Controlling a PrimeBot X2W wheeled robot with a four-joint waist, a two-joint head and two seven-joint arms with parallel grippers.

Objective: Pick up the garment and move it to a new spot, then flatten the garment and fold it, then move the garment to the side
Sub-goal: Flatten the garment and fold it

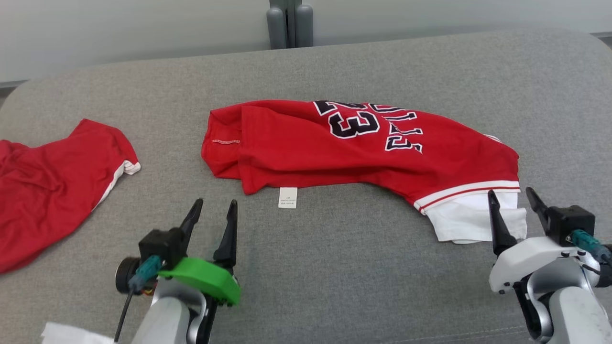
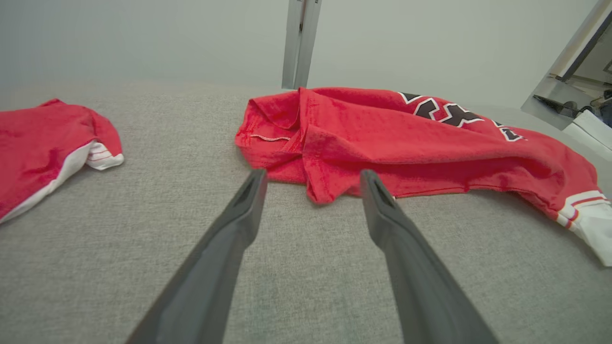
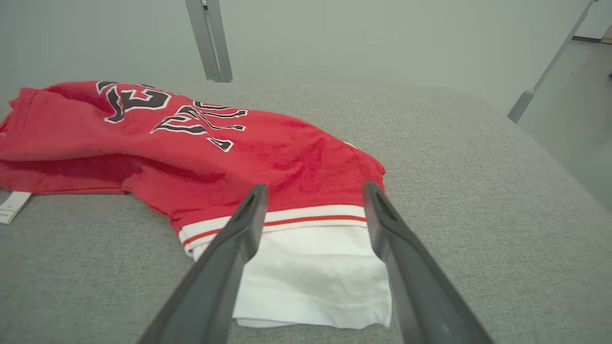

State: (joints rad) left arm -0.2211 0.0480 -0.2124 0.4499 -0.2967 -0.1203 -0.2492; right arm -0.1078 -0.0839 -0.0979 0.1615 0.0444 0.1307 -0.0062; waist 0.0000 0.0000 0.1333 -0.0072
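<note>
1. Garment [image 1: 334, 148], a red jersey, lies crumpled mid-desk [image 1: 334, 267]; its print is partly folded out of sight.
2. Second red cloth [image 1: 48, 181] is cut off at the left edge.
3. Left hand [image 1: 215, 204] is wide and empty, just short of the garment's hem.
4. Right hand [image 1: 510, 192] is wide and straddles the white end [image 1: 468, 222]; contact unclear.

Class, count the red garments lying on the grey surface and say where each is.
2. The numbered red shirt lies crumpled in the middle; the other red garment lies at the far left, cut off by the picture's edge. More could lie out of frame.
</note>
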